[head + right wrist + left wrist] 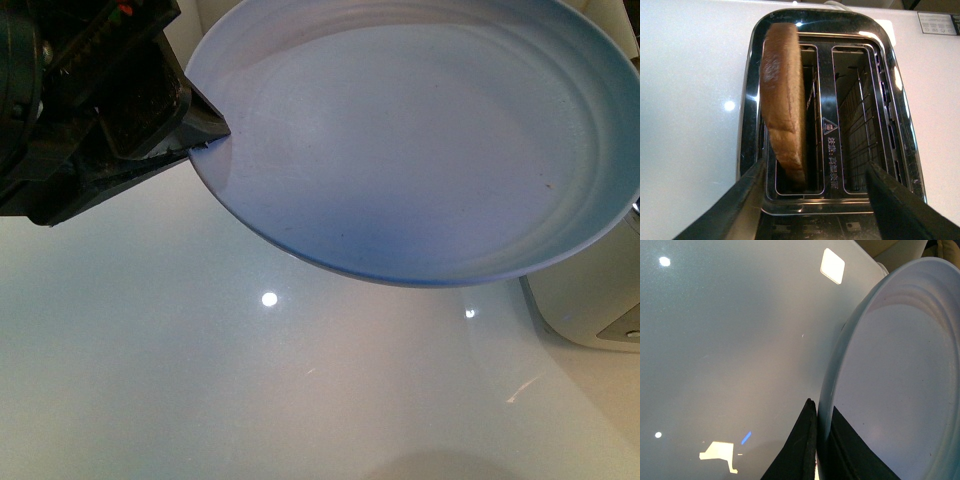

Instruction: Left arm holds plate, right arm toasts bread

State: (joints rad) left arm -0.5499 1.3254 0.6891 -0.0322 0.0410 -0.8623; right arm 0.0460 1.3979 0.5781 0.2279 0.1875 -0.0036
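Front view: the left claw [210, 135] is clamped on the rim of the plate [420, 150] — a finger on either face — holding it tilted above the glossy white tabletop [200, 380]. The right claw [815, 202] is spread wide (touching nothing) over the chrome toaster [892, 100], where the bread [785, 110] stands upright in one slot, its top sticking out — the other slot is empty.

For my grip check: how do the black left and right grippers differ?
The left gripper is shut on the round pale blue plate; the right gripper is open, holding nothing. The left is over the white table; the right is over the chrome toaster. Both are black.
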